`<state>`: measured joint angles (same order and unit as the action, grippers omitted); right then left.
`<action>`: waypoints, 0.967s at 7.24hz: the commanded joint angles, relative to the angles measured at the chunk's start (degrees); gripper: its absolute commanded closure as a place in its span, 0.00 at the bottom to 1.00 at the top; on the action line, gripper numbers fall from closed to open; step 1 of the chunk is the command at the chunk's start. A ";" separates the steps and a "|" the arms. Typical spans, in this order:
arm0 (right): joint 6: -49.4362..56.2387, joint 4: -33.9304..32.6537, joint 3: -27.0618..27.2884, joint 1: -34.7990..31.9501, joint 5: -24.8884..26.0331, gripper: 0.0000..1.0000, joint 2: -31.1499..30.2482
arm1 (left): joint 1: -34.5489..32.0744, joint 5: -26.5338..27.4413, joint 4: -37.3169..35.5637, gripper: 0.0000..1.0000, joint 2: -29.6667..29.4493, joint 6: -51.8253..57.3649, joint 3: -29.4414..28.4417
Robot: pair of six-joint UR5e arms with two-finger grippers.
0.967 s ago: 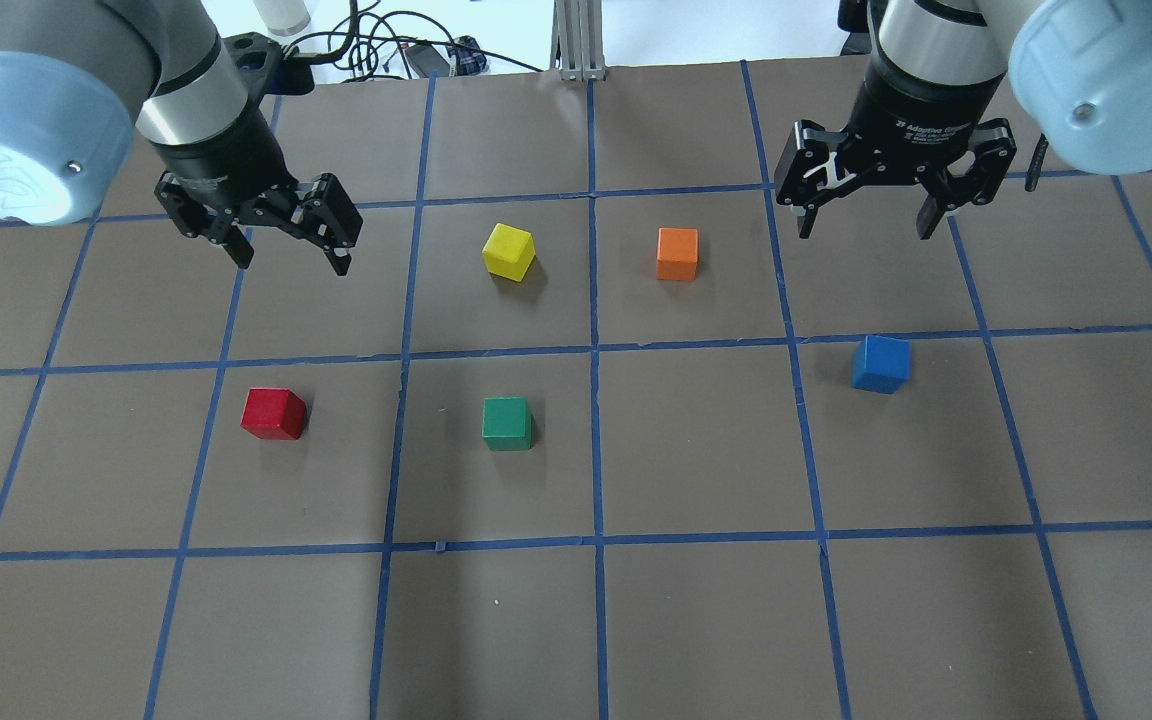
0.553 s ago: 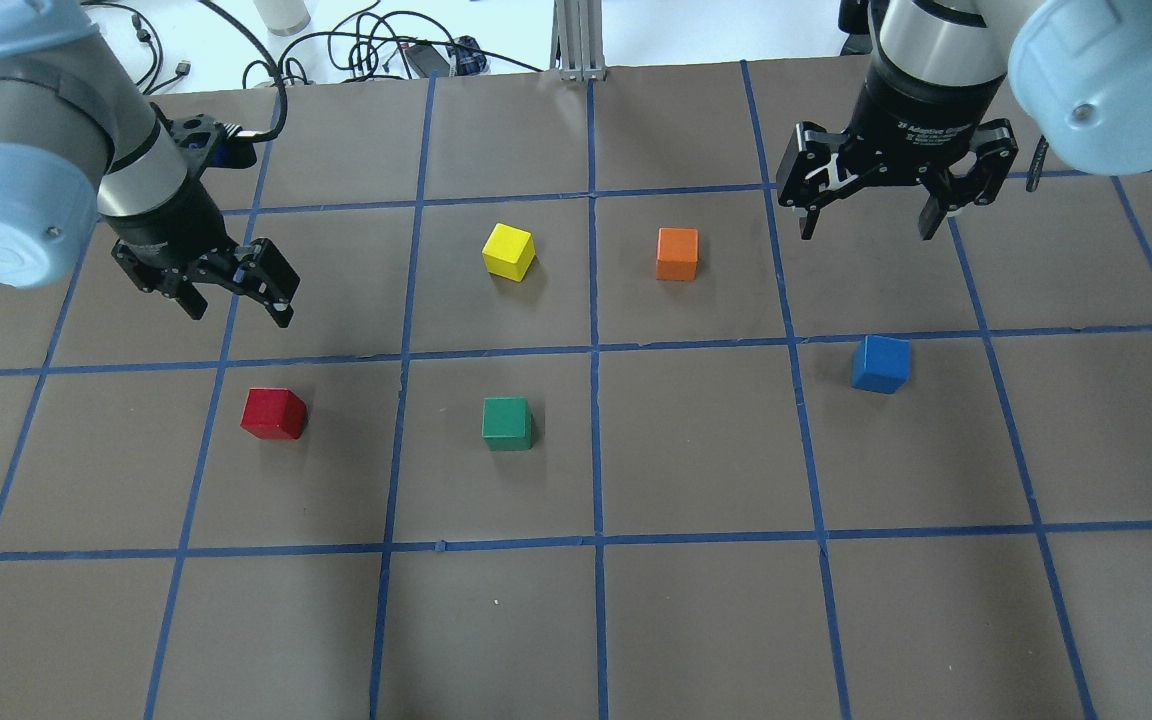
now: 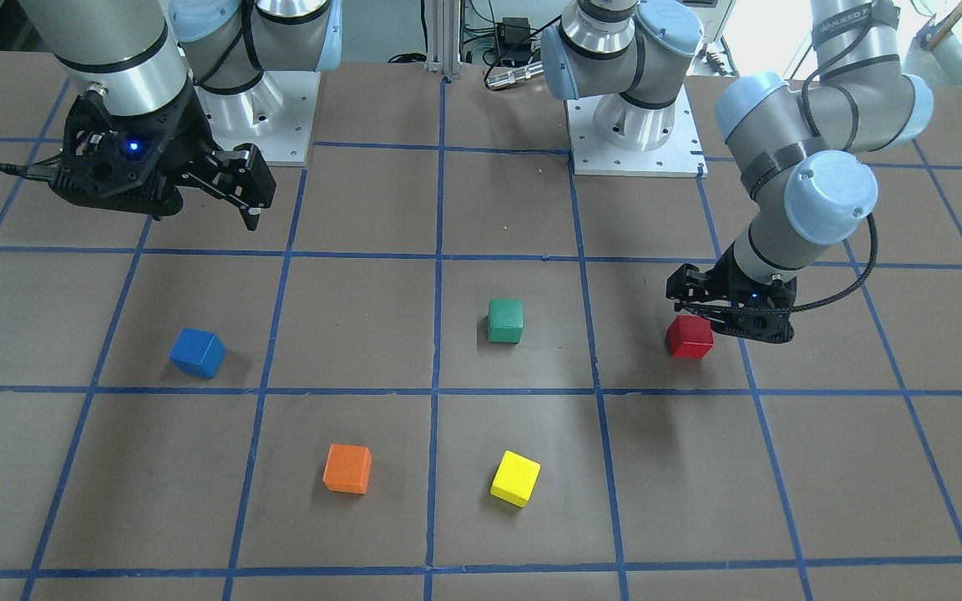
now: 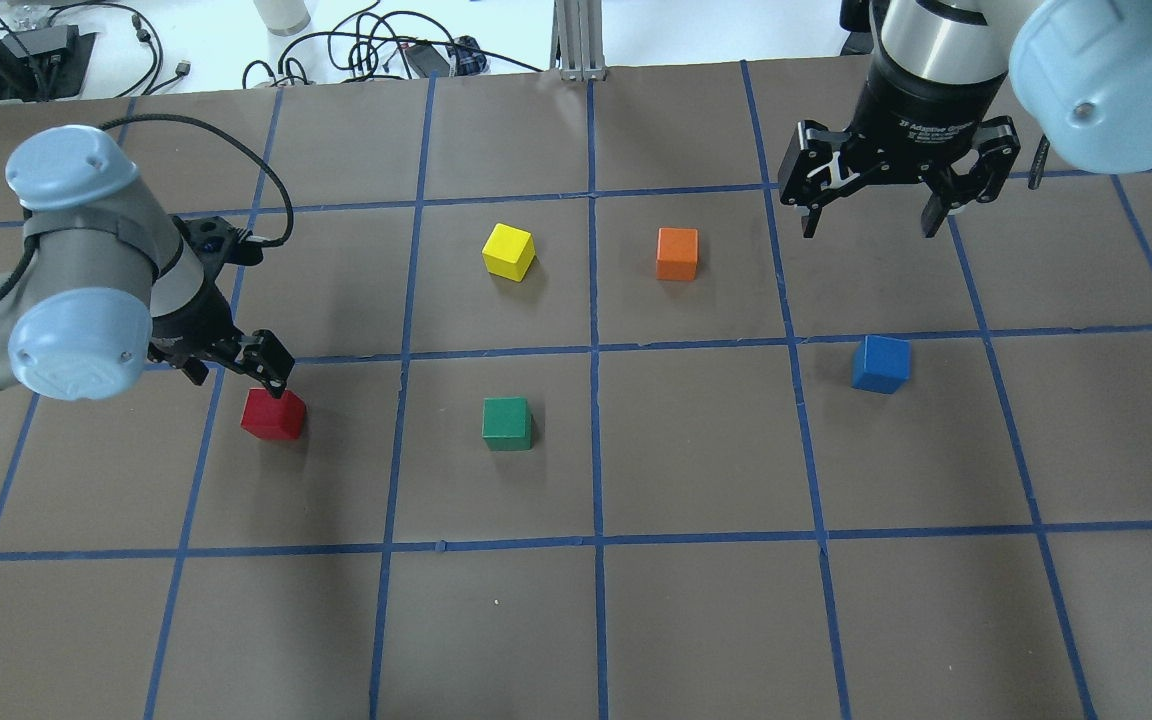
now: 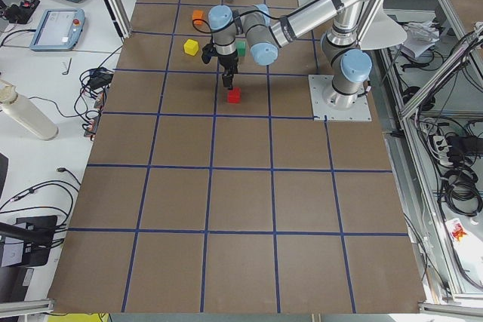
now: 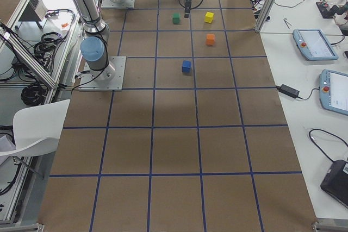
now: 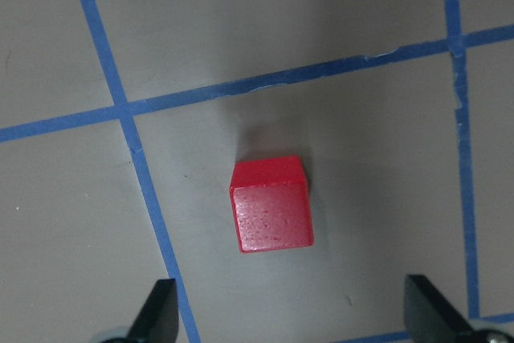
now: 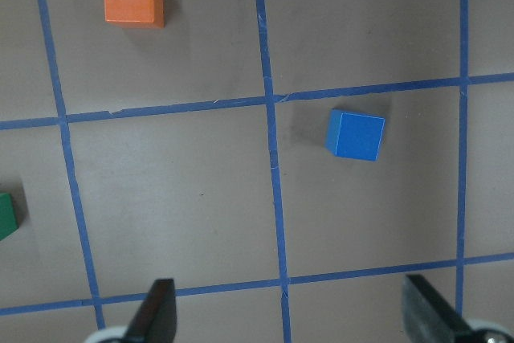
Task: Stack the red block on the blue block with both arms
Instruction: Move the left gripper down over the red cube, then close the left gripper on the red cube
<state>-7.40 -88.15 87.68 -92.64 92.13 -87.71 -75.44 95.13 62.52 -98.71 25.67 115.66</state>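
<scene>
The red block (image 4: 273, 414) sits on the brown table at the left; it also shows in the front-facing view (image 3: 689, 336). My left gripper (image 4: 236, 372) is open, low over the table just behind the red block. In the left wrist view the red block (image 7: 271, 214) lies between the lines of the two spread fingertips (image 7: 161, 311), a little ahead of them. The blue block (image 4: 880, 363) sits at the right, alone. My right gripper (image 4: 869, 225) is open and empty, held high behind the blue block, which shows in the right wrist view (image 8: 355, 135).
A green cube (image 4: 507, 423) stands in the middle of the table, with a yellow cube (image 4: 509, 250) and an orange cube (image 4: 677, 253) behind it. Blue tape lines grid the table. Cables (image 4: 366, 50) lie beyond the far edge.
My left arm has swung down and toward the near side, bringing its open gripper from behind the grid line to just over the red block. The right arm has not moved.
</scene>
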 commanded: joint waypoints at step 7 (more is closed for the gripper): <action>-0.33 0.08 0.12 0.00 0.07 0.00 -0.09 | 0.64 0.14 -5.92 0.52 -5.88 -2.38 2.03</action>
<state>-7.66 -88.08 87.79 -92.64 92.20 -87.80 -74.80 95.21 57.18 -104.43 23.36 117.73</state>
